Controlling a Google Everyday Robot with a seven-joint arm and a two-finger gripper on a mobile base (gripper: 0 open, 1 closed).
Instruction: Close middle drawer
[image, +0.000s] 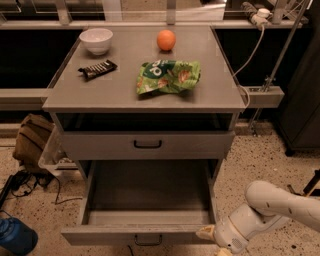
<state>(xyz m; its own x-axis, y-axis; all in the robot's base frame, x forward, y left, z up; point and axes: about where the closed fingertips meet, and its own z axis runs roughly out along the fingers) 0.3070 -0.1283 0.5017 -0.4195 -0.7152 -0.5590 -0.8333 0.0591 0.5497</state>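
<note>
The middle drawer (150, 202) is a wide grey tray pulled far out of the cabinet. Its short front panel (100, 235) sits at the bottom of the view, with a small black bar handle (148, 241) at centre. The tray looks empty inside. My gripper (214, 243) is at the lower right, just beside the right end of that front panel, on a white arm (280, 205) coming in from the right. Its cream fingertips (205, 232) stand apart, holding nothing. The lower finger is partly cut off by the picture's edge.
The taller-fronted top drawer (147, 144) stands slightly out. On the cabinet top (120, 90) lie a white bowl (96, 40), an orange (166, 40), a green chip bag (167, 76) and a dark snack bar (97, 69). A brown bag (32, 140), cables and a blue bottle (15, 237) are on the floor at left.
</note>
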